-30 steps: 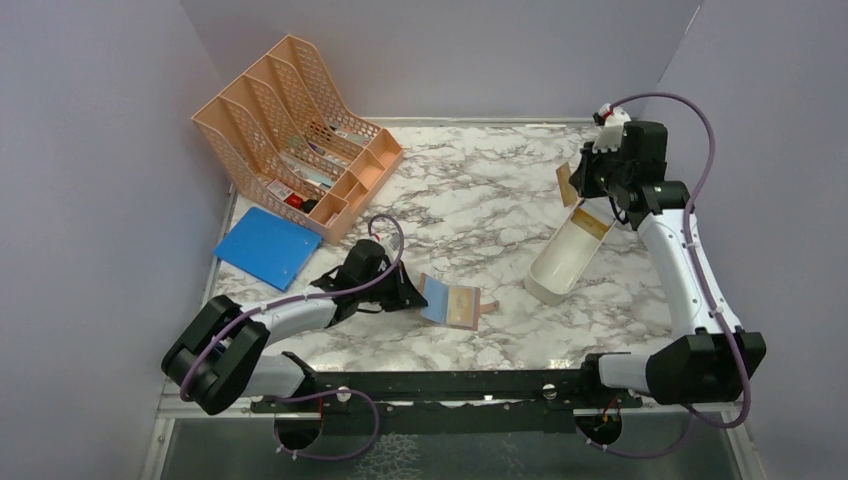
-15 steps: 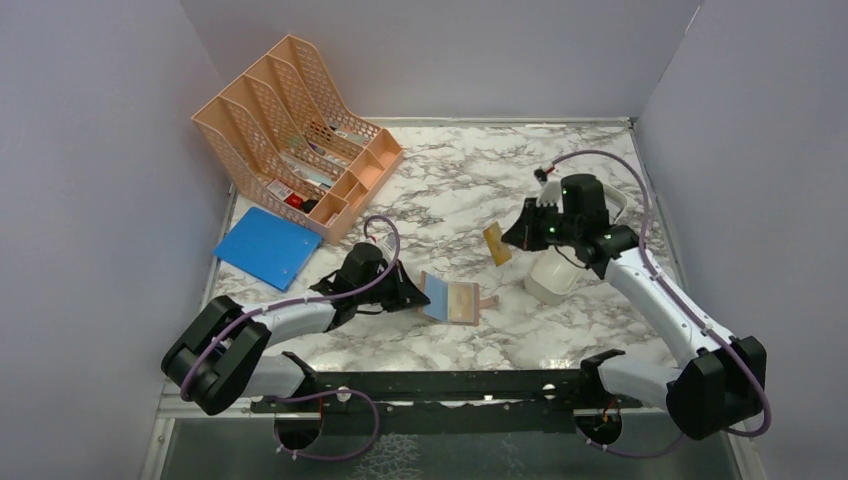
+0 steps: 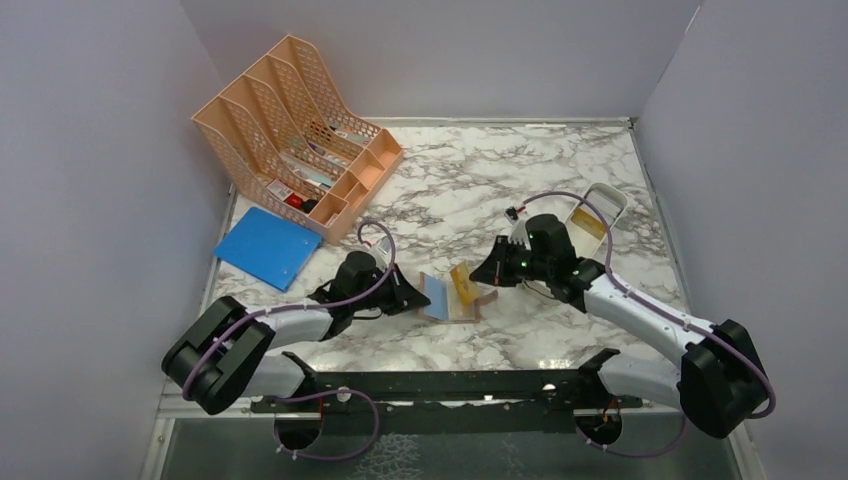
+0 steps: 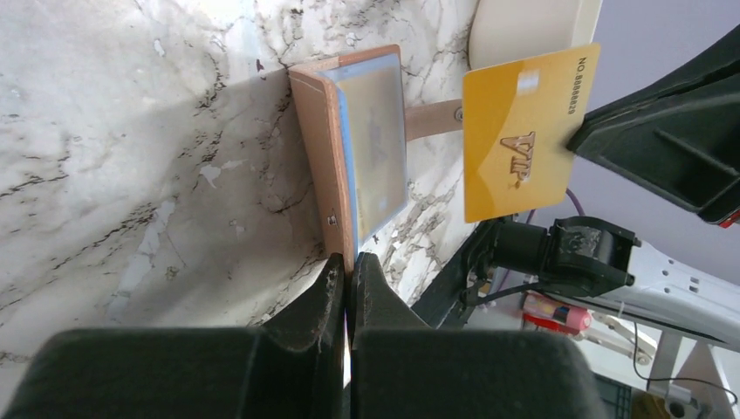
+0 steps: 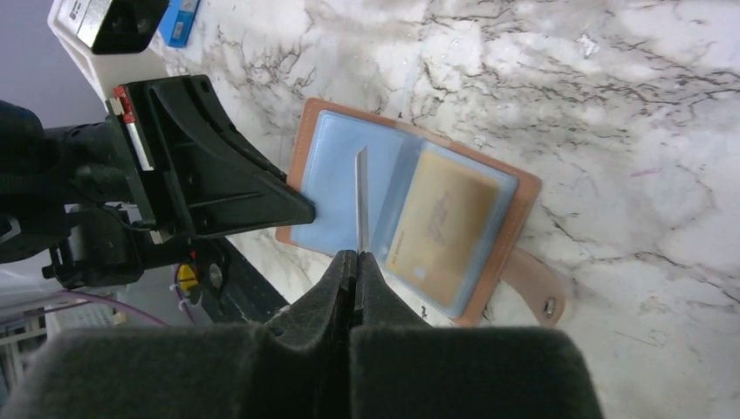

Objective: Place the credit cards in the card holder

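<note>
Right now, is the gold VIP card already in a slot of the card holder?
No: in the left wrist view the gold VIP card, pinched by the right gripper, hangs clear of the open card holder.

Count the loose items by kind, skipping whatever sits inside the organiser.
Credit cards: 3, held one, slotted one, third in white tray
Card holder: 1
White tray: 1
Mesh organiser: 1
Blue folder: 1
Total: 7
</note>
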Robot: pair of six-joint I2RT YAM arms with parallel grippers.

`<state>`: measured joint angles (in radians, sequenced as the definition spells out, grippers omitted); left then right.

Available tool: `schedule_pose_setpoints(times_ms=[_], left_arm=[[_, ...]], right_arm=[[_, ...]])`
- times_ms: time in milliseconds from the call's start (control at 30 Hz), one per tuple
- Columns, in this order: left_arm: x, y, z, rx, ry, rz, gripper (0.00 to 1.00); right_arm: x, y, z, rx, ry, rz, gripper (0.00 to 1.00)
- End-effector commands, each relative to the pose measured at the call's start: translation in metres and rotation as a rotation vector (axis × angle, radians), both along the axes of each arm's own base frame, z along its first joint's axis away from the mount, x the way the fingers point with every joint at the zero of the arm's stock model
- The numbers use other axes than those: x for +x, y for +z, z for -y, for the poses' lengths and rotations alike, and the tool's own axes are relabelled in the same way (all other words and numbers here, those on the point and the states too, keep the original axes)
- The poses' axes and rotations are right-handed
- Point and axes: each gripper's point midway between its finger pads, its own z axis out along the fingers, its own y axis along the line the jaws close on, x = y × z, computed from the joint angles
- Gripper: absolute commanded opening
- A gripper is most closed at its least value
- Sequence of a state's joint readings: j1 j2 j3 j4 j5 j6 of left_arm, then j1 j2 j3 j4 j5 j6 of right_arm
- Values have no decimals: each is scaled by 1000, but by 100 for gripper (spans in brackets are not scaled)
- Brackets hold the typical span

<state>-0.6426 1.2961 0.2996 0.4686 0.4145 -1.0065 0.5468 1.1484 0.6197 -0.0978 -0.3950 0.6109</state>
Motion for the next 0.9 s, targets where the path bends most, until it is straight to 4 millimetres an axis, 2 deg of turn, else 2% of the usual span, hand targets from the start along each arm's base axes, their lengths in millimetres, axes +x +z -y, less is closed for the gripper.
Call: schedule_pose_setpoints(times_ms=[0, 100, 233, 367, 600, 867], left_arm=[[3, 24, 13, -104, -32, 47, 0], [1, 16, 13, -91, -42, 22, 0], [-4, -8, 7, -32, -36, -52, 22], [-6, -15, 3, -9, -35, -64, 33], [-8, -24, -6, 49, -32, -57, 38], [-17, -33, -15, 106, -62, -55, 38]], right_arm=[[10, 12, -10, 62, -70, 43, 1], [13, 2, -5, 50, -111, 43, 1], [10, -6, -9, 97, -114, 27, 1], [8, -16, -12, 111, -114, -7, 1], [8, -38, -9, 81, -145, -50, 1], [2, -65, -7, 67, -147, -98, 1]])
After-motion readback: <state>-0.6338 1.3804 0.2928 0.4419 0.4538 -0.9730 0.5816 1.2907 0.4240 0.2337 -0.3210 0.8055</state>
